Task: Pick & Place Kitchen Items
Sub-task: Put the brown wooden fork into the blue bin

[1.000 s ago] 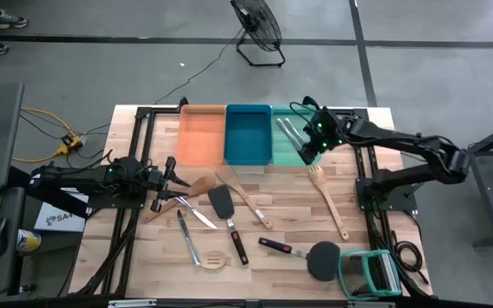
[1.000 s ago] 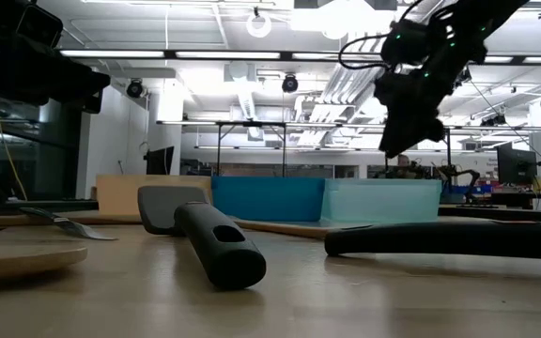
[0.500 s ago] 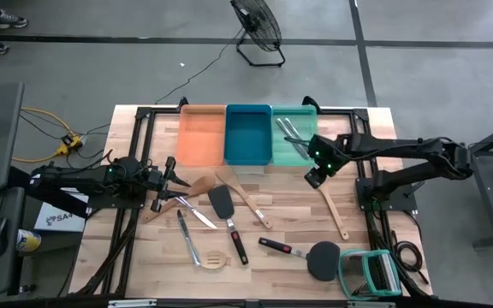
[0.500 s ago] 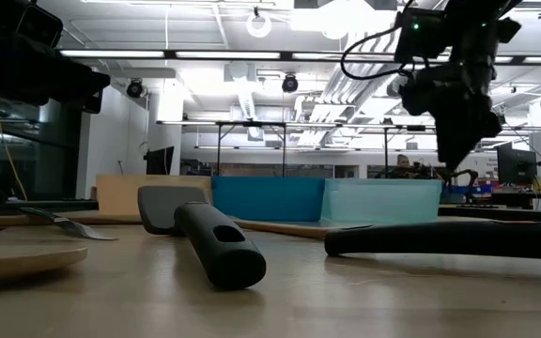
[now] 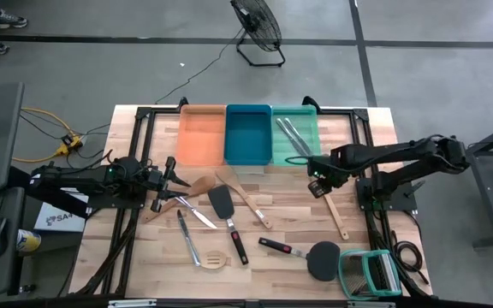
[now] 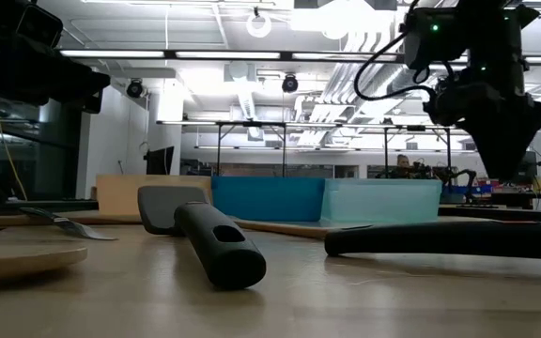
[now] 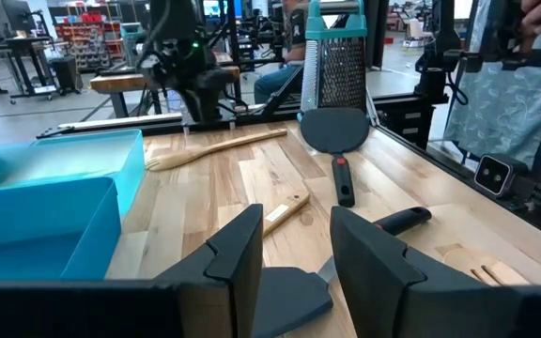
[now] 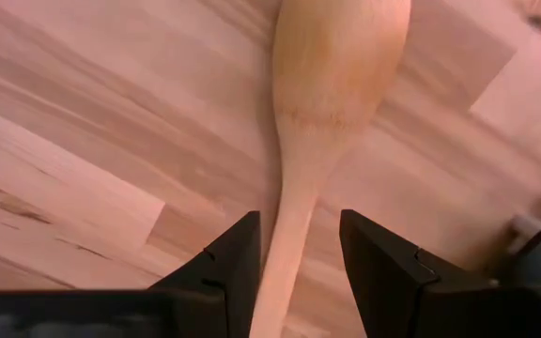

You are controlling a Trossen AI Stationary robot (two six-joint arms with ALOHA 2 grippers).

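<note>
- We see the left hand hovering at the tabletop's left side, fingers narrowly parted, holding nothing.
- Our right hand, fingers parted, straddles the pale wooden spoon below the teal tray.

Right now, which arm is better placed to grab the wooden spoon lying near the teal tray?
Right. The right gripper hangs directly over the wooden spoon, open fingers on either side of its handle. The left gripper waits across the table, by the other utensils.

Pale matt wooden spoon; smooth wood-plank table; black matt spatula.
</note>
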